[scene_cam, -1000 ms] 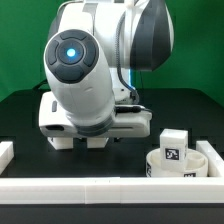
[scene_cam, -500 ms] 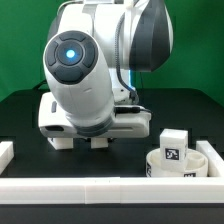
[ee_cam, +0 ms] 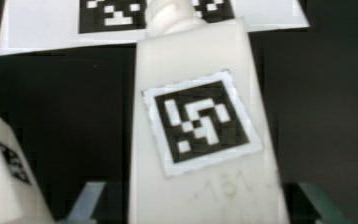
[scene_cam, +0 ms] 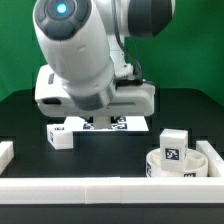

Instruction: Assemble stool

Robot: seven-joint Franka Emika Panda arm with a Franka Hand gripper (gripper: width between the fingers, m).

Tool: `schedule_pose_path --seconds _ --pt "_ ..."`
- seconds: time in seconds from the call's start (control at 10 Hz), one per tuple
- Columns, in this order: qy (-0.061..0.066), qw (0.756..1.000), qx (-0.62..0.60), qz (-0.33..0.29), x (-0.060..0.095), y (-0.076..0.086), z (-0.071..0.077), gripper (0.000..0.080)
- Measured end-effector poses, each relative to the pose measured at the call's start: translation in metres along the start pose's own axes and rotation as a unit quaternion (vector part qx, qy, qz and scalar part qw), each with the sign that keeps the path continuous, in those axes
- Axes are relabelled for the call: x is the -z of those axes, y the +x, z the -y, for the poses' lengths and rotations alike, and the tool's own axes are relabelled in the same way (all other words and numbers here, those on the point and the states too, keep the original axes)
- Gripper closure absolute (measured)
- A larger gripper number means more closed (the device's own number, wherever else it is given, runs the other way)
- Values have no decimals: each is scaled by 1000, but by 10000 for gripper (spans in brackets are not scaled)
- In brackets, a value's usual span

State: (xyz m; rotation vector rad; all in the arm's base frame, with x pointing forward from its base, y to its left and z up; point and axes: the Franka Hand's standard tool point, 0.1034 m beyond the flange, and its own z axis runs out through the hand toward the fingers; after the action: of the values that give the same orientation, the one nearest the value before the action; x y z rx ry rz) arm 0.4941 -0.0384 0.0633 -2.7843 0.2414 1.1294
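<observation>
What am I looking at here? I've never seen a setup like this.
A white robot arm works over a black table. One picture comes from a camera standing off the arm. The other comes from a camera on its wrist, looking past the hand. On the table lie white stool parts with black-and-white square tags: the round seat, a leg standing in the seat and a loose leg. In the wrist view a middle leg is gripped between the hand's fingers. The flat tagged sheet is the marker board.

The arm (scene_cam: 75, 60) points downward, its jaws closed on a leg.
</observation>
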Motion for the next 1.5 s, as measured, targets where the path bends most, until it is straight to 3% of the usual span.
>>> schedule_pose_path --seconds 0.1,0.6,1.0,1.5 --pt "5 1000 1 -9 6 0 3 472" --pt "4 999 -1 -34 9 7 6 472" --pt "2 986 -2 -164 37 -2 31 472" --pt "-5 944 0 -330 40 7 30 472"
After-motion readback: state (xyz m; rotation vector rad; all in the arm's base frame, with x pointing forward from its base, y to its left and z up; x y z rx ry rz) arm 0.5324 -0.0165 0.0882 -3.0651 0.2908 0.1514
